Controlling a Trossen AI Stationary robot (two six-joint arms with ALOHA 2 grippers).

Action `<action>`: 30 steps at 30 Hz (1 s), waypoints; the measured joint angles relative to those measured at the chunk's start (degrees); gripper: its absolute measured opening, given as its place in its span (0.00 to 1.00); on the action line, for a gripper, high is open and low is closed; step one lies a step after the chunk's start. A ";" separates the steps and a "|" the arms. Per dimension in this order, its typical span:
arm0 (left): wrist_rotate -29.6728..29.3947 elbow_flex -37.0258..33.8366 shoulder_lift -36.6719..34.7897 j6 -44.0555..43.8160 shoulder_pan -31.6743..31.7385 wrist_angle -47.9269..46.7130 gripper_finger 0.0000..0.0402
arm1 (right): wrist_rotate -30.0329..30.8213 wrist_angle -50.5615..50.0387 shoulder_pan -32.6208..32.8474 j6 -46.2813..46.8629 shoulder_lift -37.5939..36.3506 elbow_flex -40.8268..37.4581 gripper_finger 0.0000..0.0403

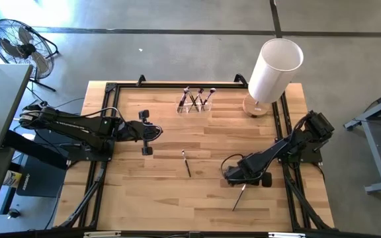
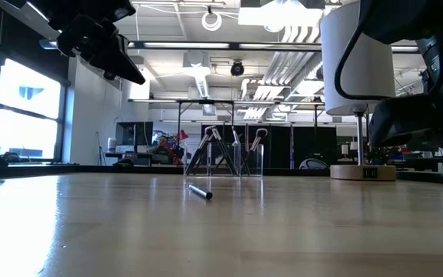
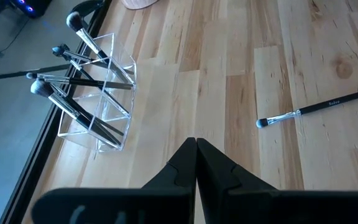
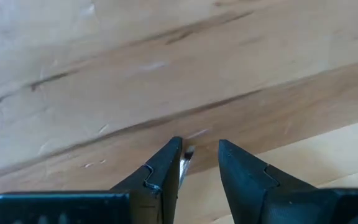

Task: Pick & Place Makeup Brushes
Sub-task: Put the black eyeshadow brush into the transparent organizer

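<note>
Several makeup brushes stand tilted in a small clear holder near the far edge. One dark-handled brush lies flat mid-table. Another brush lies near the right front. My right gripper is low over that brush's far end, open, and the metallic end shows between its fingers. My left gripper hovers shut and empty above the table's left middle, between the holder and the middle brush. My right gripper comes from above with a finger on either side of the brush's metallic end, which lies on the table close against one finger. Whether that finger touches it, I cannot tell.
A tall white cylinder stands on a round wooden base at the far right corner. A black frame rims the table. The wood between the two lying brushes is bare.
</note>
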 joint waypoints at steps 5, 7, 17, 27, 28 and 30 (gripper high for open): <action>0.02 0.00 0.00 -0.01 0.00 -0.03 0.00 | -2.11 4.09 -0.05 0.26 0.10 -0.02 0.27; 0.02 0.00 0.00 -0.01 0.00 0.00 0.00 | -2.25 5.24 0.04 0.21 0.13 -0.02 0.26; 0.11 -0.02 0.00 -0.03 -0.01 0.04 0.00 | 1.83 1.23 0.06 -1.38 0.11 0.31 0.17; 0.95 -0.02 0.00 -0.08 0.00 -0.22 0.00 | 2.79 0.09 0.54 -1.75 2.16 0.50 0.15; 1.25 -0.02 0.00 -0.09 0.01 -0.25 0.00 | 2.96 -0.04 0.54 -1.75 2.16 0.50 0.16; 1.31 -0.02 0.00 -0.08 -0.01 -0.25 0.00 | 3.18 -0.50 0.54 -1.79 2.10 0.50 0.17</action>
